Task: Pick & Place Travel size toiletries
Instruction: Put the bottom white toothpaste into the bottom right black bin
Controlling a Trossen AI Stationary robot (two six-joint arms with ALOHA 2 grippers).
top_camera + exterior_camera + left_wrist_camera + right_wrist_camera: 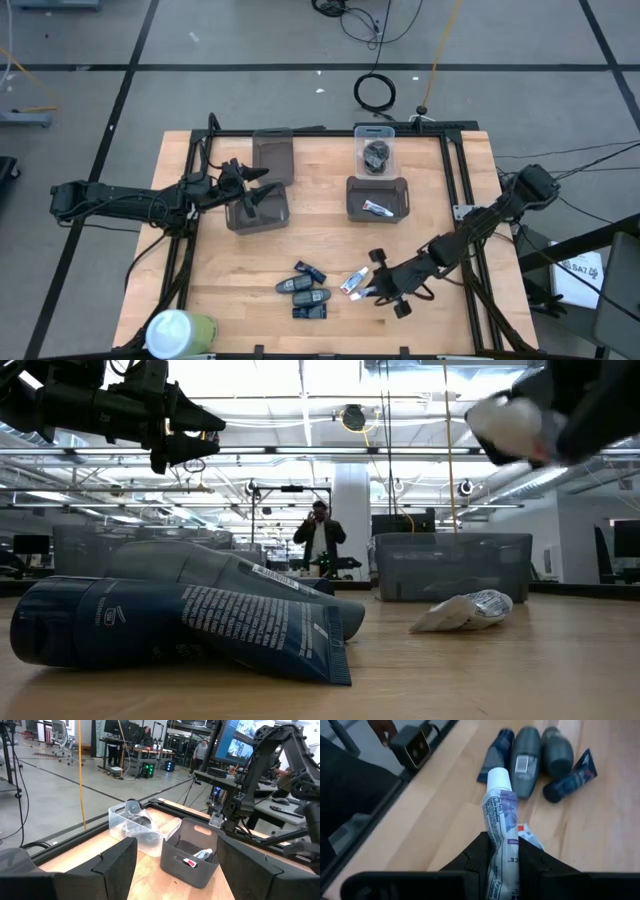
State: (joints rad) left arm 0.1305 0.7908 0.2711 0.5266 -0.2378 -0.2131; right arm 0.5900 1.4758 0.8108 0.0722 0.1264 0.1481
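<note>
My right gripper (373, 287) hangs over the table's near right part, shut on a white travel tube (498, 815) with purple print and a white cap. A second white tube (465, 610) lies flat on the table below it. To their left lie several dark toiletries (305, 291): grey oblong pieces and dark blue tubes (180, 625), all flat on the wood. My left gripper (175, 865) stands open and level above a grey bin (258, 212) at the far left, holding nothing. My right gripper pinches the white tube between its two fingers at the tube's rear part (500, 854), away from the cap. The fingers slant down from the table's right side and lie along the tube. The cap end (498, 779) sticks out ahead, and the tube is lifted clear of the table.
A grey bin (379, 198) holding a white tube stands at centre right, with a clear bin (376, 150) of dark lumps behind it. Another grey bin (273, 155) sits at the far left. A white-and-green cylinder (180, 330) lies at the near left corner.
</note>
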